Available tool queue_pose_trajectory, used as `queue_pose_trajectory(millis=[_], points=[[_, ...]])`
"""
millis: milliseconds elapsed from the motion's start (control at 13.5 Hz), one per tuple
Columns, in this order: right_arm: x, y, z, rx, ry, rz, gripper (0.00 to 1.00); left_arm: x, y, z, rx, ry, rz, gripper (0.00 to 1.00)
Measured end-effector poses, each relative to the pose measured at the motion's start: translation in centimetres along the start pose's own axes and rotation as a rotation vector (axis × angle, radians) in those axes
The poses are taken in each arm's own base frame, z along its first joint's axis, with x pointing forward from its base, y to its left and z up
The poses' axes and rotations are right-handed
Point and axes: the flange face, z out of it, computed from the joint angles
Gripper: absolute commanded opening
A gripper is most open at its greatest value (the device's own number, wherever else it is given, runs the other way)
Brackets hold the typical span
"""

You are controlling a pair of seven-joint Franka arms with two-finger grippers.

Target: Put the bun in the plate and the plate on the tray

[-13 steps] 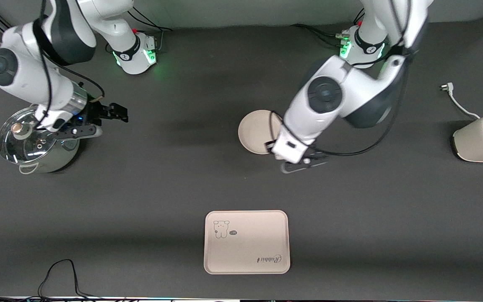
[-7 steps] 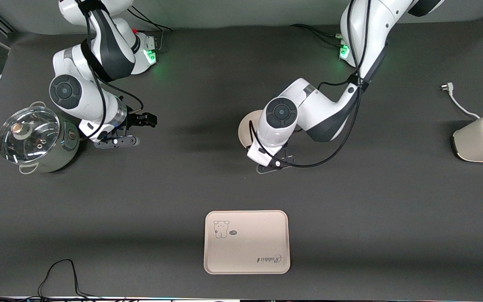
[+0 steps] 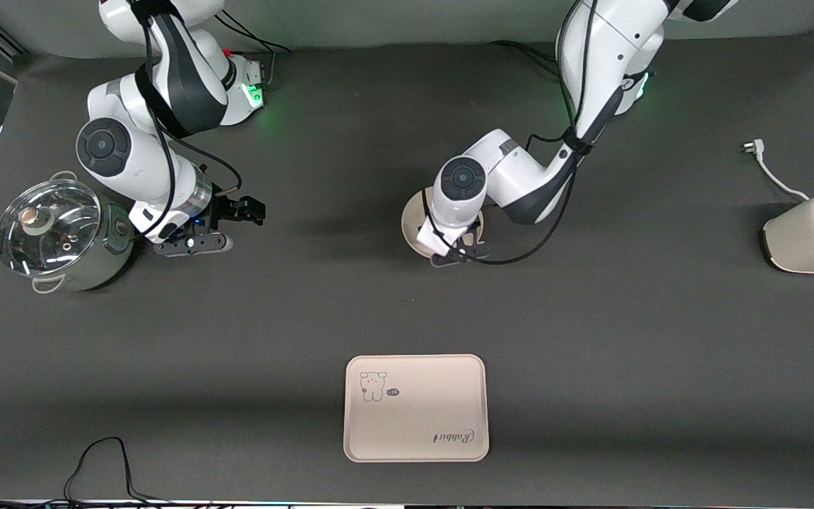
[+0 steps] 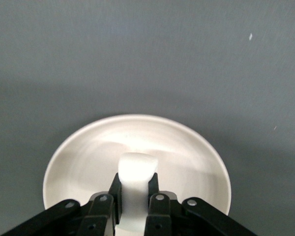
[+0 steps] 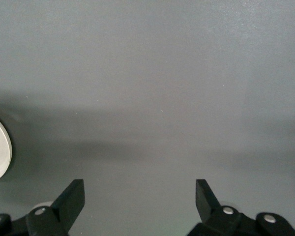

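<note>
Bun (image 4: 136, 169) pinched upright between the fingers of the left gripper (image 4: 134, 189), hanging just over the plate (image 4: 83, 152), apparently so that it can drop onto the plate's middle rather than its rim. Jaws drawn narrow, clamped on the bun's two sides, nothing else touched; whether the bun's lower end already meets the plate cannot be told. Seen from the front, plate (image 3: 413, 215) largely covered by the left arm, only its left part and a bit of its right edge showing. Tray (image 3: 415, 408) nearer the front camera than the plate and well apart from it, bare, waiting for the plate once loaded. Judged step: letting go of the bun, plate transfer still to come. Right gripper (image 5: 139, 196) spread wide, holding nothing, over bare table beside the pot (image 3: 54, 237) at the right arm's end; that arm waiting. Toaster (image 3: 813, 233) with its cord at the left arm's end, not involved.
</note>
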Motion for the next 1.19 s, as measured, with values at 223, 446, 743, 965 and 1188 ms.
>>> queue_pose_trajectory(millis=[223, 446, 743, 965, 1188], points=[[0.0, -0.4, -0.1, 0.001, 0.005, -0.005, 1.0, -1.9, 0.3, 0.4, 0.013, -0.001, 0.0, 0.73], [0.0, -1.5, -0.3, 0.011, 0.042, 0.015, 1.0, -2.0, 0.3, 0.2, 0.013, 0.002, -0.013, 0.99], [0.5, -6.0, 1.3, 0.049, 0.122, 0.123, 1.0, -1.9, 0.3, -0.6, 0.004, 0.013, -0.033, 0.99], [1.4, -9.3, 4.9, 0.09, 0.156, 0.151, 1.0, -0.2, -0.5, -2.8, -0.017, 0.043, -0.061, 0.99], [1.4, -13.4, 9.5, 0.154, 0.175, 0.185, 1.0, 5.6, -4.7, -7.6, -0.023, 0.08, -0.077, 1.0]])
